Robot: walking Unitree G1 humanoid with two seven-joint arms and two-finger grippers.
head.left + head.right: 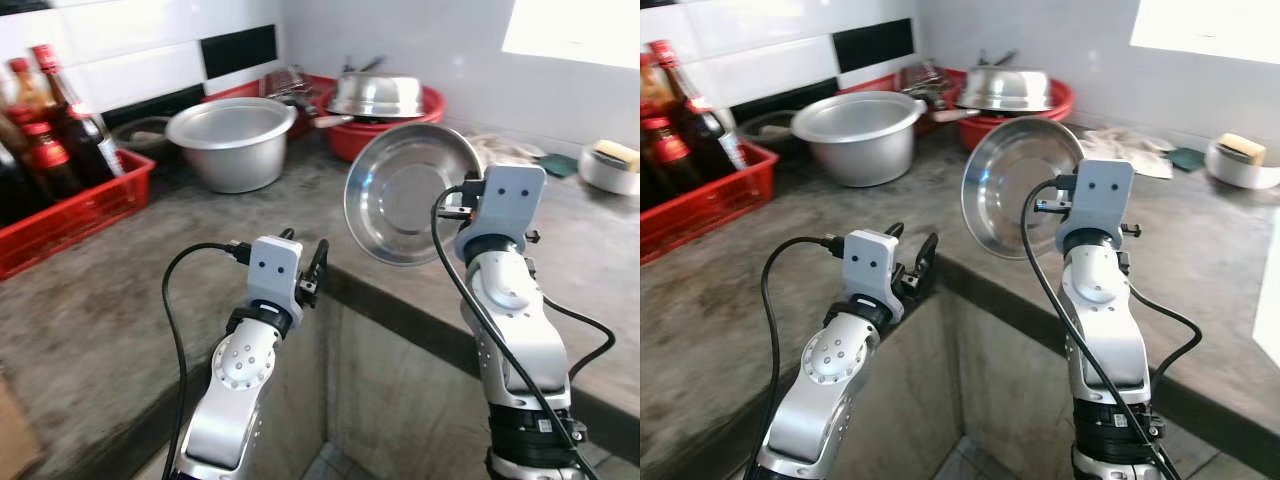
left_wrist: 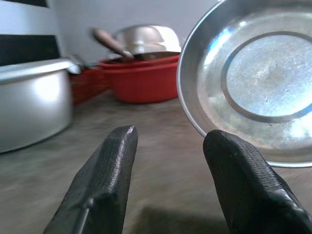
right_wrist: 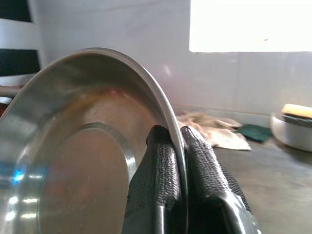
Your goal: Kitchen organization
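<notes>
Clearly we have the steel plate (image 1: 410,192) pinched by its rim in our right pincer (image 3: 178,161), one black finger on the hollow side and one behind, holding it tilted on edge above the grey desk (image 1: 150,290); the pincer's own fingers sit behind its grey housing in the head views. Our left pincer (image 2: 168,146) hovers just beside the plate with its fingers spread and nothing between them, over the desk's inner corner. Beyond the plate stands a large silver pot (image 1: 233,140), and behind that a red basin (image 1: 425,110) carrying an upturned steel bowl (image 1: 377,95); what else lies in it we cannot make out. Farther from the plate, a red crate (image 1: 75,210) of bottles (image 1: 75,115) is cut off by the picture edge.
</notes>
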